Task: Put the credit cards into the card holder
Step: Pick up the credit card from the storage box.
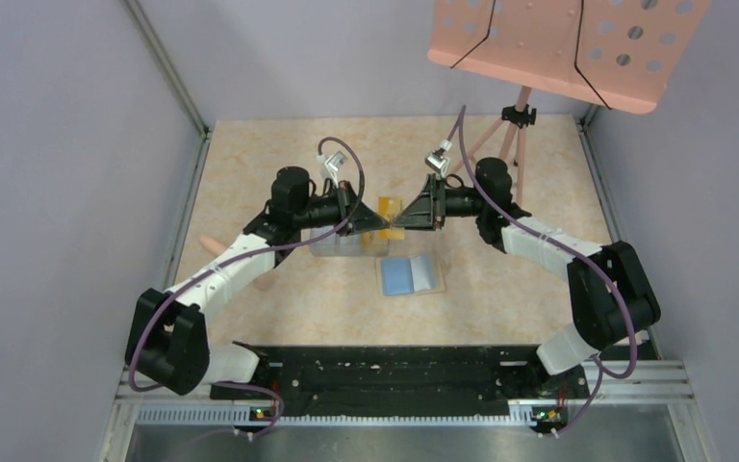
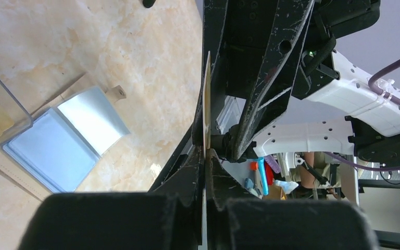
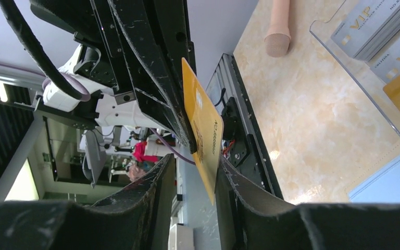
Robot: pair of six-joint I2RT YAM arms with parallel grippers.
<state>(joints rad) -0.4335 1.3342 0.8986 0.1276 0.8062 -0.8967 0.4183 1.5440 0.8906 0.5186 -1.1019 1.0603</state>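
On the left, the clear box (image 1: pixel 332 246) has a stack of credit cards (image 3: pixel 375 25) waiting in it, so most of the job is ahead. Now the left gripper (image 1: pixel 381 222) is clamped on one yellow card (image 3: pixel 203 125), held flat in mid-air. Opposite, the right gripper (image 1: pixel 400 226) straddles that same card, jaws not pinched on it; a handover, I'd say. Just right and nearer, the card holder (image 1: pixel 410 275) lies open, blue side up, and looks empty, though I can't be sure.
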